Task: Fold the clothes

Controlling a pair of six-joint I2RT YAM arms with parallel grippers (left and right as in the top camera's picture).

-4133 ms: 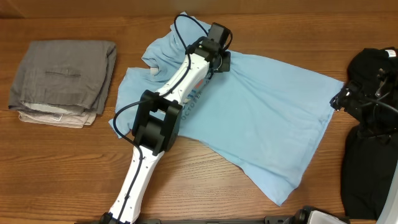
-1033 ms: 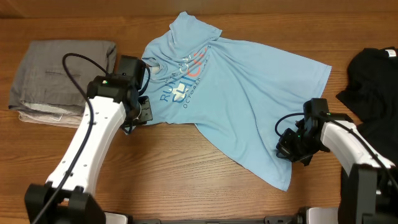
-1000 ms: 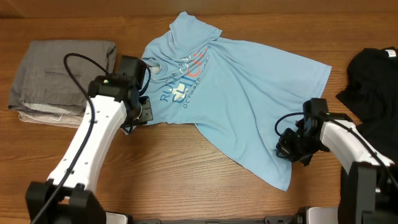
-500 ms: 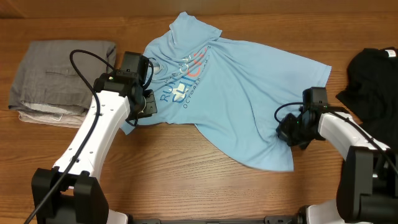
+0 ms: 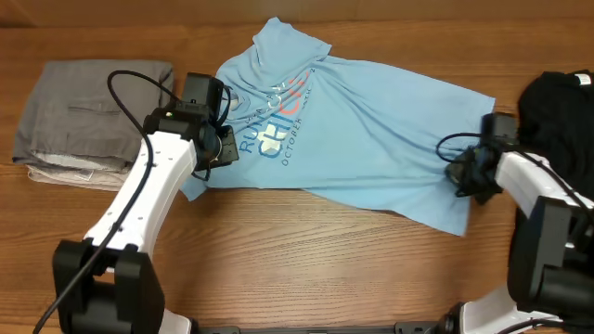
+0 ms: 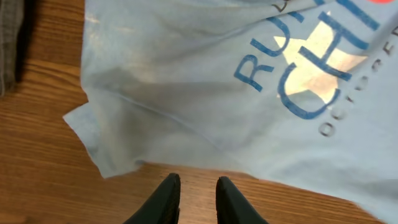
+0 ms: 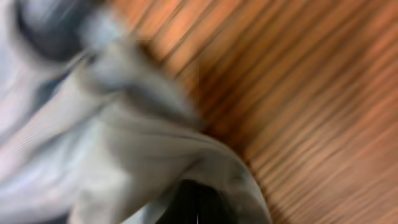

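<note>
The T-shirt (image 5: 371, 130) lies spread across the upper middle of the overhead frame; my right gripper (image 5: 459, 176), centre right, is clamped on its hem, a pinch I judge may slip under tension. My left gripper (image 6: 194, 185) stands narrow and empty over the table (image 6: 50, 186) below the shirt's edge. Smear in the right wrist view hides the bite.
</note>
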